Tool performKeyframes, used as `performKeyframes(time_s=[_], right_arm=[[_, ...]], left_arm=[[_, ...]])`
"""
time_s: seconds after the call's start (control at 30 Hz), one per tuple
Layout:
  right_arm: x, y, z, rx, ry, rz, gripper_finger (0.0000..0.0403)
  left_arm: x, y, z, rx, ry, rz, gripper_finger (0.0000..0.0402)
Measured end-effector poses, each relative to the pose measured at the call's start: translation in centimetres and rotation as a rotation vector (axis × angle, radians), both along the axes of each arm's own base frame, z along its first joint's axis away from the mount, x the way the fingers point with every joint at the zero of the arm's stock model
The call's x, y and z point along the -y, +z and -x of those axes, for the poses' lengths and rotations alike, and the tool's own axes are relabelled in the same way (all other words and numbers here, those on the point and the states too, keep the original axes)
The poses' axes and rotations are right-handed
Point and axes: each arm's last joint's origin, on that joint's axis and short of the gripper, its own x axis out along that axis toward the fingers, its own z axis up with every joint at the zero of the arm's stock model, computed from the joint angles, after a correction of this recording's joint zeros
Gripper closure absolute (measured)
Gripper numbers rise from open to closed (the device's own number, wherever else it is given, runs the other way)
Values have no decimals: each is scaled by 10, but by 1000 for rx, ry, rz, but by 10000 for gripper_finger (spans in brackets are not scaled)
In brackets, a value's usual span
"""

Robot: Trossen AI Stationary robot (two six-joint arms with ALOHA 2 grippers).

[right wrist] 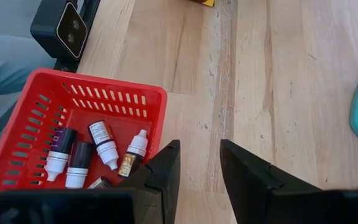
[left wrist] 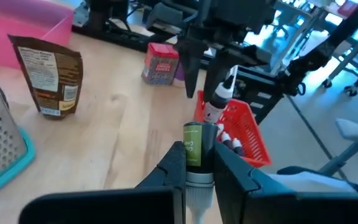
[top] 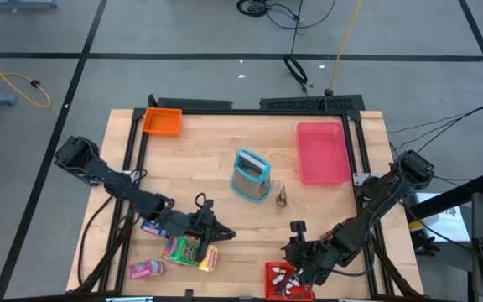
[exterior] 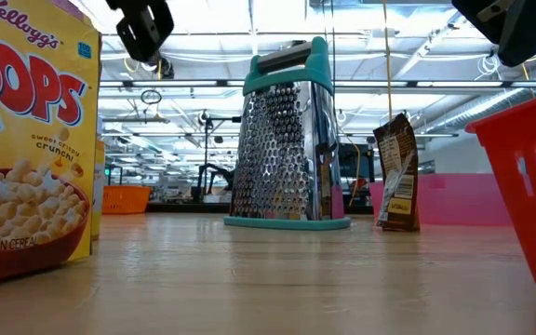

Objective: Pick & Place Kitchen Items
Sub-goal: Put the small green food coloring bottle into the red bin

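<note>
Tools first: the left tool point(left wrist: 199, 163) is closed on a small green-labelled bottle point(left wrist: 194, 146) with a silver cap, held lengthwise between its fingers above the near part of the wooden surface point(top: 216, 151). The right tool point(right wrist: 199, 163) hangs above the rim of the red basket point(right wrist: 114, 93) at the near edge; its fingers stand slightly apart with nothing between them.

Inside the red basket lie several small dropper bottles point(right wrist: 104, 144), white-capped and dark-bodied, side by side.

Other items on the near left of the surface: a green packet point(top: 183, 248), a yellow cereal packet point(top: 208, 258), a pink packet point(top: 146, 269) and a blue packet point(top: 153, 226), all close under the left arm.

Obstructions in the middle of the surface: a teal-trimmed metal box grater point(top: 251, 174) stands upright, and a brown pouch point(top: 281, 195) stands just beside it. The open strip between the two tools holds nothing else.

Farther back, a pink tray point(top: 321, 152) lies on the right and an orange bin point(top: 162, 122) sits at the far left corner, both well apart from the tools.
</note>
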Motion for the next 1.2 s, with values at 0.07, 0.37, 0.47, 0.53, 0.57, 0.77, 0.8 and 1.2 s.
performKeyframes(time_s=[0.07,0.37,0.47,0.53,0.57,0.77,0.8,1.2], right_arm=[[0,0,0,0,0,0,298],[0,0,0,-5,-5,-3,298],[0,0,0,-6,-4,-1,298],[1,-1,1,-8,-4,1,298],[0,0,0,-8,-4,0,298],[0,0,0,-8,-3,-1,298],[0,0,0,-8,-4,0,298],[0,0,0,-8,-2,1,298]], left_arm=[[7,2,-5,8,-3,4,363],[49,9,-46,-90,-66,-117,363],[65,12,-62,-84,-109,-131,363],[75,11,-73,-85,-160,-155,363],[81,11,-79,-79,-181,-163,363],[99,3,-108,-104,-223,-188,359],[101,1,-112,-109,-222,-190,356],[100,-2,-132,-113,-210,-146,358]])
